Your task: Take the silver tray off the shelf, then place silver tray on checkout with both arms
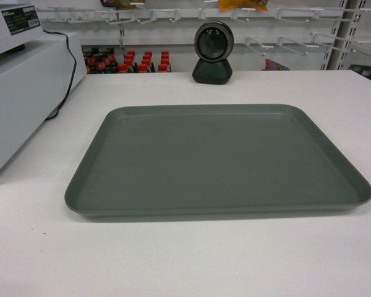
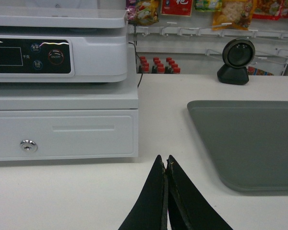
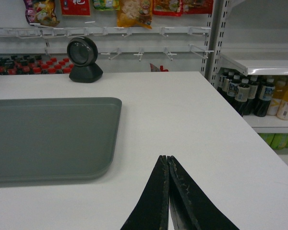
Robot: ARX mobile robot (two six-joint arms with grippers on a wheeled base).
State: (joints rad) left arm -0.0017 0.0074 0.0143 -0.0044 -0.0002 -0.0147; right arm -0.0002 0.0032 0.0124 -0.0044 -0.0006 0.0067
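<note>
The silver tray [image 1: 216, 161] lies flat on the white tabletop [image 1: 185, 260], in front of a black scanner [image 1: 213, 52]. Left fingers [image 2: 166, 165] and right fingers [image 3: 167, 165] are pressed together, holding nothing, each beside the tray

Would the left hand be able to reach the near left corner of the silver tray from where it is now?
Probably yes: the left hand, shut and empty, sits beside the silver tray with only bare checkout top between them.
</note>
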